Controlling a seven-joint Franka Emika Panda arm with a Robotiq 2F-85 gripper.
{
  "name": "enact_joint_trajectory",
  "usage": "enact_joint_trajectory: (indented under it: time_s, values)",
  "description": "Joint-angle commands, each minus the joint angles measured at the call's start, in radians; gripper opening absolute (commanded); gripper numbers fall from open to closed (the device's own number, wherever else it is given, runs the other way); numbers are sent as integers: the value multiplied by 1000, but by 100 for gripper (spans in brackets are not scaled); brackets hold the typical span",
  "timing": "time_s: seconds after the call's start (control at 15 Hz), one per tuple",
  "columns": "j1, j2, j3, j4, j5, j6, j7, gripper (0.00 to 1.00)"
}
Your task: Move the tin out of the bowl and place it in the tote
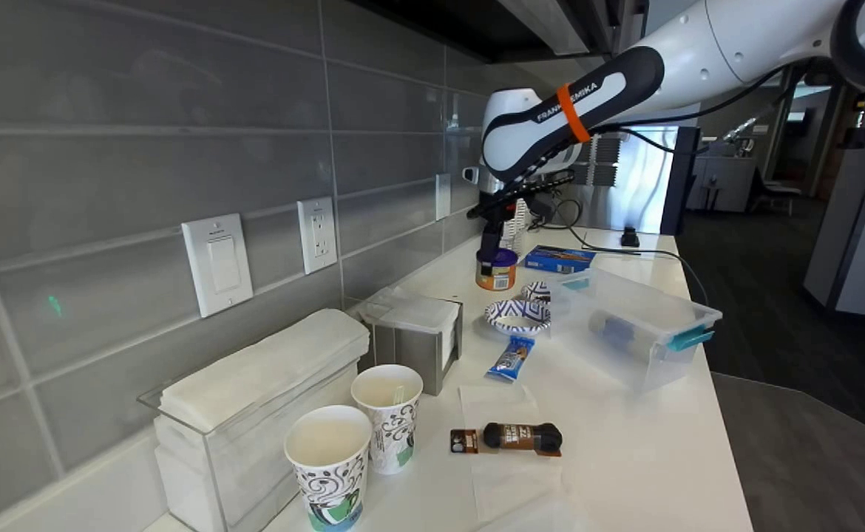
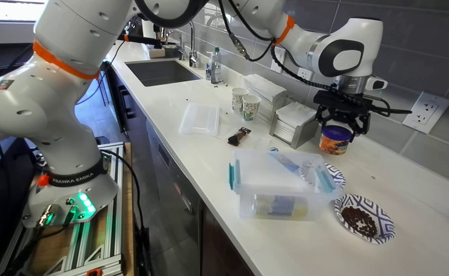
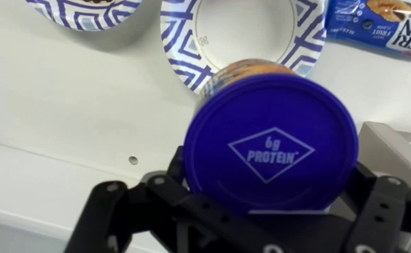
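White counter (image 2: 217,161); tin (image 3: 270,154) held between fingers (image 3: 363,181).

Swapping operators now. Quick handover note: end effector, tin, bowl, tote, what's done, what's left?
End effector: closed on the tin.
Tin: lid up, apparently held above the counter, near the wall-side napkin holder.
Bowl: on the counter beside the tote.
Tote: on the counter; a blue-and-yellow container shows through its wall.
Done: tin gripped and out of the bowl.
Left: carry it over the tote, lower, release, back off.
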Motion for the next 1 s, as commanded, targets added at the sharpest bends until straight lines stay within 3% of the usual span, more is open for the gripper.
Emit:
enact_joint_trajectory:
  time_s: [0.0, 0.53, 0.93]
  values:
    - [14, -115, 0, -146, -11, 82, 49, 70]
    - [36, -355, -15, -471, -14, 223, 176, 69]
    - [57, -541, -54, -630, -31, 166, 361, 69]
